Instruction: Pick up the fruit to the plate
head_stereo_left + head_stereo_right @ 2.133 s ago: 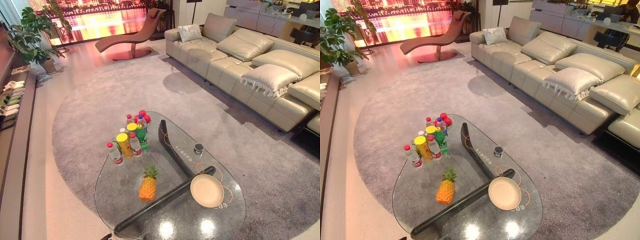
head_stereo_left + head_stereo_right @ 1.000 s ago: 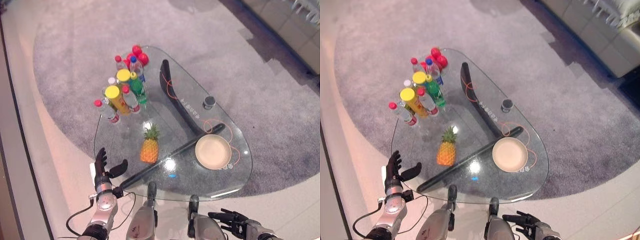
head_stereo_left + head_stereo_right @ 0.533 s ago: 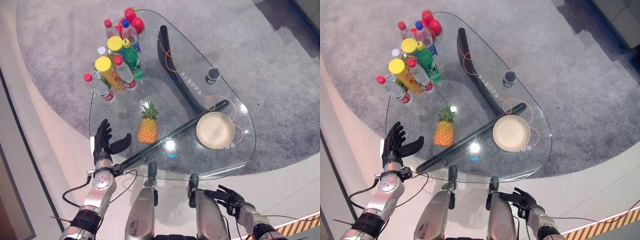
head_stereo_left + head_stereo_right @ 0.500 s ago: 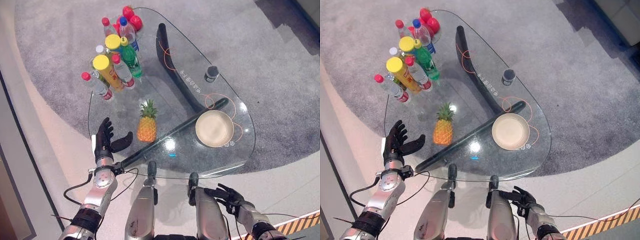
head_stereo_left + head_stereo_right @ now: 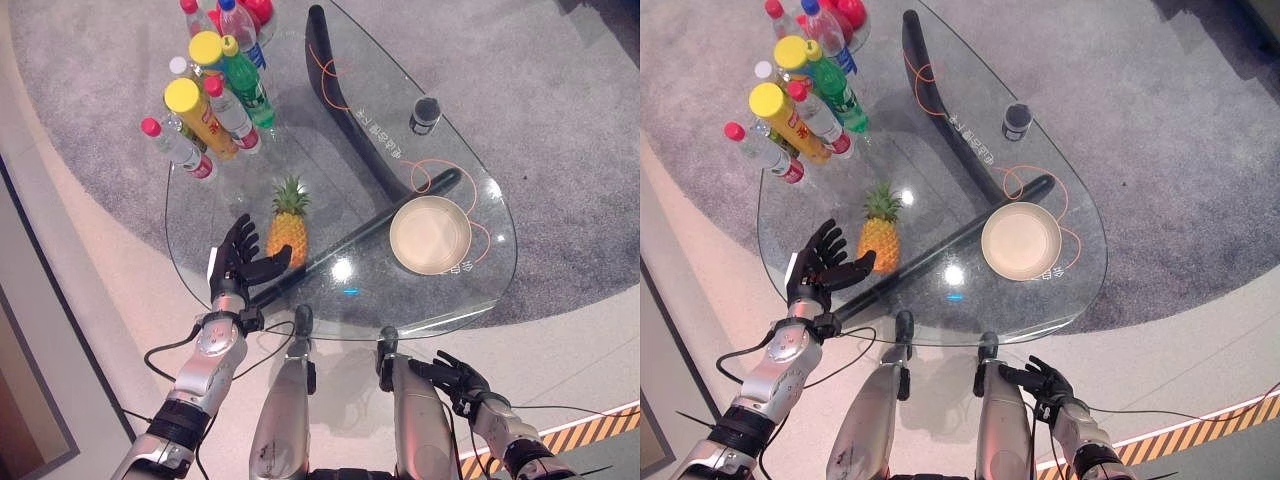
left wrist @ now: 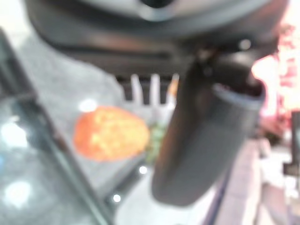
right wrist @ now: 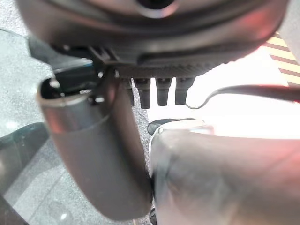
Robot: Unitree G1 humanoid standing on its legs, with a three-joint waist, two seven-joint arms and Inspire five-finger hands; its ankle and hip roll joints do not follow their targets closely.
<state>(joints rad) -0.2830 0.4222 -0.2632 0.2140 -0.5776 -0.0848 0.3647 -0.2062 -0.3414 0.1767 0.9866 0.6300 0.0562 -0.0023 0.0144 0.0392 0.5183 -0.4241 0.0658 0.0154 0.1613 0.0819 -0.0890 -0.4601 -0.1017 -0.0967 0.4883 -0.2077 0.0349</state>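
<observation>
Currently: Approach Phase, Fruit Not Yet Grasped

Pineapple (image 5: 287, 228) lies on its side on the glass table (image 5: 440, 300), well apart from the empty plate (image 5: 430, 236). Left hand (image 5: 240, 264) hovers just beside it, fingers spread, holding nothing. Right hand (image 5: 458, 381) hangs low, fingers relaxed. Grasp, transfer and placement remain.

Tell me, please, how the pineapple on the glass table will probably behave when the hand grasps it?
The pineapple lies on its side, so a sideways push from the open left hand would probably roll it. The glass table looks smooth, so it may slide. Its body looks stiff and bumpy, likely giving good grip.
</observation>
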